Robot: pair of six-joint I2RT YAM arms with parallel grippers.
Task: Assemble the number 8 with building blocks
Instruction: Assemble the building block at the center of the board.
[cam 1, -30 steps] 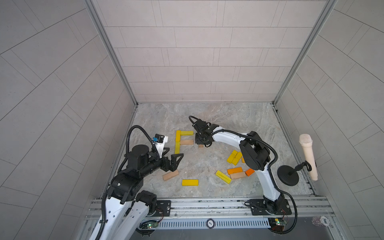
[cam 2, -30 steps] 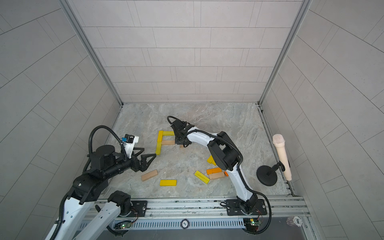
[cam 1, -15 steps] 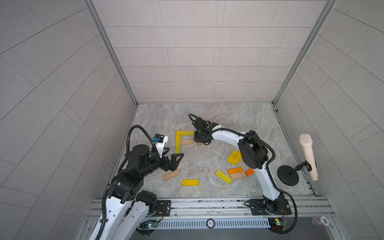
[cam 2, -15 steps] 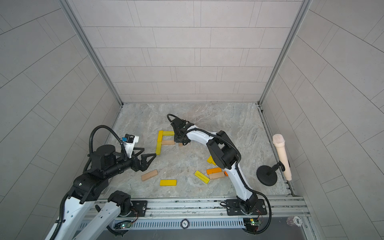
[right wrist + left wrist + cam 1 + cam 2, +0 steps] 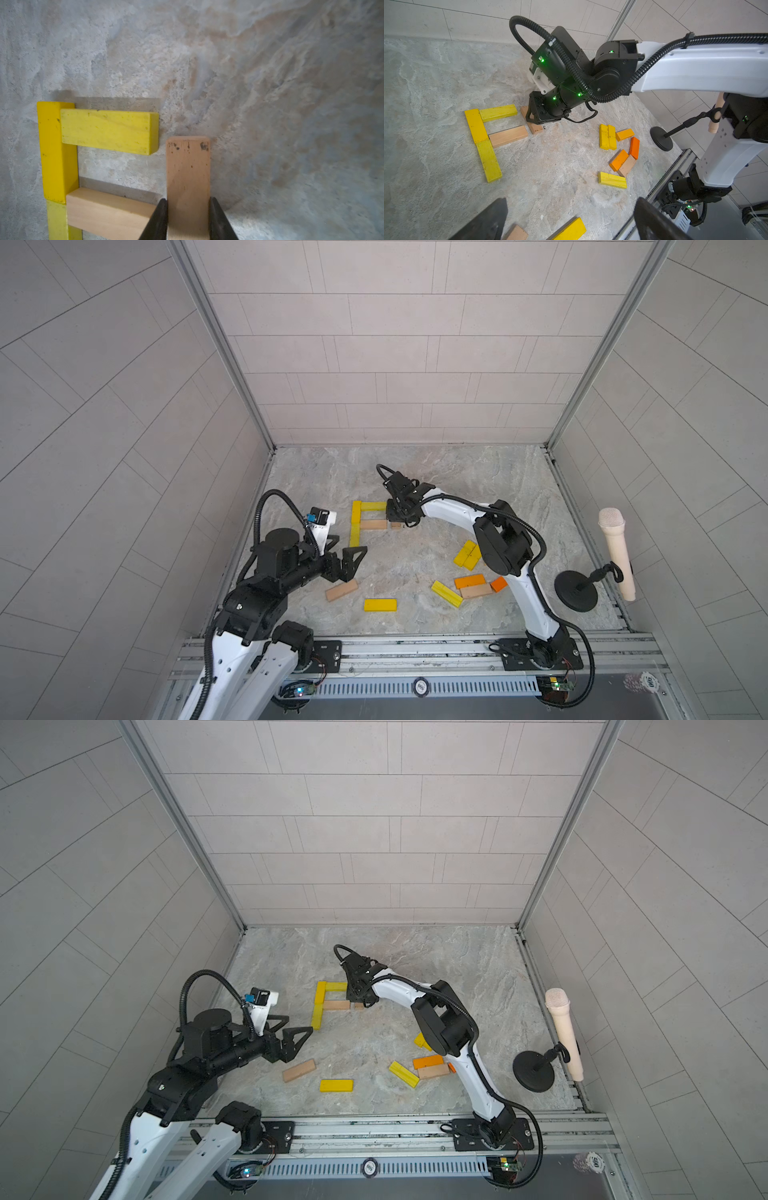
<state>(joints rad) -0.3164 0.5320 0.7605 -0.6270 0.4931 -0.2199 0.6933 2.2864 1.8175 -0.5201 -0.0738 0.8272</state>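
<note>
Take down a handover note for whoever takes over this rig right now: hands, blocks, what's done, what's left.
Right hand: shut on a tan block, set at the 8's upper right side, not yet released.
Left hand: open, empty, hovering above the table.
Done: left side of two yellow bars, yellow top bar, tan middle bar.
Left: release, then add lower right side and bottom bar.
Spares: spare tan block and spare yellow block near the left hand; mixed pile on the robot's right.
</note>
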